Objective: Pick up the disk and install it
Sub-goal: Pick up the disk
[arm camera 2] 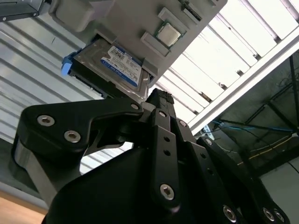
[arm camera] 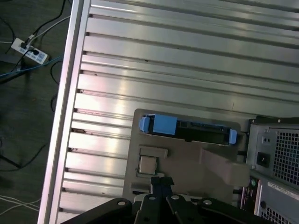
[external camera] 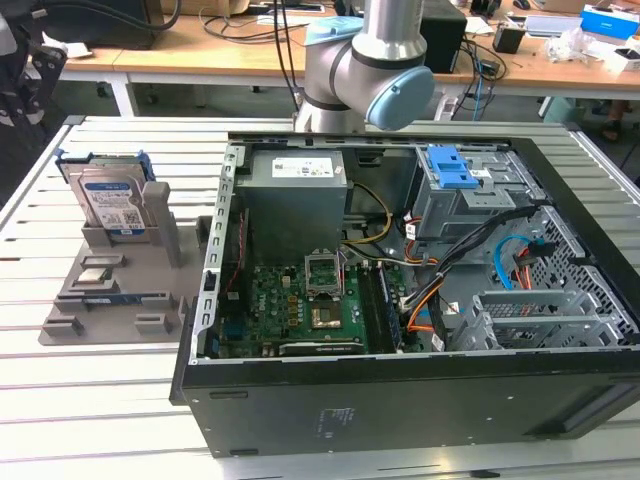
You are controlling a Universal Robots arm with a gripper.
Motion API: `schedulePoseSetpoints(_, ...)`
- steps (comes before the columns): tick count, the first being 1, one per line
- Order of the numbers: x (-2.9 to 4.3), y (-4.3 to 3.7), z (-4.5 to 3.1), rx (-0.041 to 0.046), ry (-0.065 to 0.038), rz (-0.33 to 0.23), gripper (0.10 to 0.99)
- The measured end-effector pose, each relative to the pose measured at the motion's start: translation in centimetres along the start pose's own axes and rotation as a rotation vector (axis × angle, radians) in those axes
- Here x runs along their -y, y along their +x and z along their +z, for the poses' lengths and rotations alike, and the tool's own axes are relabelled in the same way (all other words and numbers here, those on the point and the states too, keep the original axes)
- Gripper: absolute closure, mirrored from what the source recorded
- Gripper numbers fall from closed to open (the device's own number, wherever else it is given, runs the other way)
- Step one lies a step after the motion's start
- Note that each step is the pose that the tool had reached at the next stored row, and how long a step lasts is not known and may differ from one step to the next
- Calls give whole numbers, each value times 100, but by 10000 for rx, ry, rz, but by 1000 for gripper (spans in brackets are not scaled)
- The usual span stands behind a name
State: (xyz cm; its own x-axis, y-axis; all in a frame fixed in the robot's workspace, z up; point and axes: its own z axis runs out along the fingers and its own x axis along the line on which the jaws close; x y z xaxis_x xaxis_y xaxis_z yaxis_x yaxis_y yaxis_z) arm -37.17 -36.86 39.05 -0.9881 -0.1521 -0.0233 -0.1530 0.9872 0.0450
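Silver-grey disk [external camera: 112, 200] with white and blue label and blue side rails, stood on edge in a grey holder [external camera: 165, 228], label faced outward, placed to the exterior view's left of the open computer case [external camera: 400, 400], gripped by nothing

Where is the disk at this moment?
On the exterior view's left, the disk stands on edge in the grey holder, beside the open computer case.
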Motion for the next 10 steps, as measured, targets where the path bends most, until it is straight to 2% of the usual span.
schedulePoseSetpoints(9, 0, 0, 0, -53, -28, -1193, 980)
schedulePoseSetpoints(10, 0, 0, 0, -68, -35, -1507, 980)
